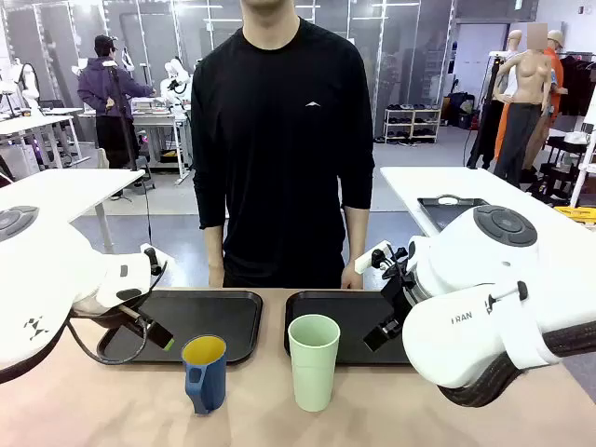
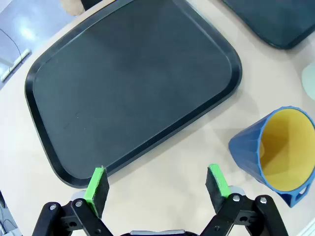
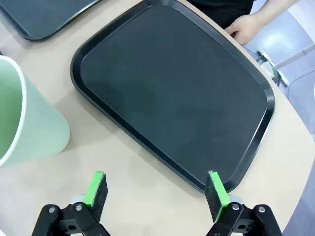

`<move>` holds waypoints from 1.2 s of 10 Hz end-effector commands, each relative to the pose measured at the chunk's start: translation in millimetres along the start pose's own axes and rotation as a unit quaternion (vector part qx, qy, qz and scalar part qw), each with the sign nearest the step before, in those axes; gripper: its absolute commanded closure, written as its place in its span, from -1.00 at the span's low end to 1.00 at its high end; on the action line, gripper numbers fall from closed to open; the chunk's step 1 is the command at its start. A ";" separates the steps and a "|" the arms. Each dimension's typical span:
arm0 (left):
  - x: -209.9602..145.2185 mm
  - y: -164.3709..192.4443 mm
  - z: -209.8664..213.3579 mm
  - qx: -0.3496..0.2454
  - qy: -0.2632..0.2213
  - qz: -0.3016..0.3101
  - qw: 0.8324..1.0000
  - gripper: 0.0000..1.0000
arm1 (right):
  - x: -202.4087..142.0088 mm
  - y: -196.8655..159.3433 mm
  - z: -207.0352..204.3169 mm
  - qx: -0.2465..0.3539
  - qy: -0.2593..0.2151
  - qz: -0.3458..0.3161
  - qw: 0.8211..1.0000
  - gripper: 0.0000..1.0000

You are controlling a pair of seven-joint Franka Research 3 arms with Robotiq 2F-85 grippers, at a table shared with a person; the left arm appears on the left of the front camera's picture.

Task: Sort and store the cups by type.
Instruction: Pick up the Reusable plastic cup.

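Judging by how things lie, the sorting has not begun. Both cups stand on the beige counter (image 1: 112, 400), and neither tray carries anything. The short dark blue handled mug with a yellow interior (image 1: 205, 372) stands upright just off the near rim of the left black rectangular plastic tray (image 1: 219, 312), at about 5 o'clock from that tray's middle. The tall pale mint-green plastic tumbler (image 1: 313, 361) stands upright at about 7 o'clock from the middle of the right black rectangular plastic tray (image 1: 346, 317), just beside its near rim. The cups are near each other but apart, with the mug at 9 o'clock from the tumbler.

The left end effector (image 1: 160, 335) hangs above the near edge of its tray, at roughly 10 o'clock from the mug, jaws spread wide and holding nothing. The right end effector (image 1: 380, 333) hovers at about 2 o'clock from the tumbler, likewise wide open and empty. A person stands at 12 o'clock, one hand (image 1: 352, 277) at the counter's far edge.

The whole job appears to remain: each cup must be grasped, lifted and set in its own tray, probably mug left and tumbler right.
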State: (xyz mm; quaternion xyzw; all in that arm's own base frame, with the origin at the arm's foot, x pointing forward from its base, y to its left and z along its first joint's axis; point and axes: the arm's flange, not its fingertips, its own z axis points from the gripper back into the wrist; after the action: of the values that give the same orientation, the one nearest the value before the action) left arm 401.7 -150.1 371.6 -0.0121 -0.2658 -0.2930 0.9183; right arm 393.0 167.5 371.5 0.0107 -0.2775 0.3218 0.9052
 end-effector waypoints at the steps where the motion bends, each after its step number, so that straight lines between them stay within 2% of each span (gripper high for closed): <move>1: 0.1 -0.2 0.0 0.000 0.000 0.000 1.000 -1.00 | 0.0 0.0 0.0 0.000 0.000 0.000 1.000 -1.00; 12: 0.1 -0.2 0.0 0.000 0.000 0.000 1.000 -1.00 | 0.0 0.0 0.0 0.000 0.000 0.000 1.000 -1.00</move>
State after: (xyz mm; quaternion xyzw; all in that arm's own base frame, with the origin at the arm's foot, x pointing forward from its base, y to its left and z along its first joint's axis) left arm 401.5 -150.6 371.6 -0.0119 -0.2658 -0.2937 0.9181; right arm 392.9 167.6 371.5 0.0100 -0.2775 0.3230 0.9047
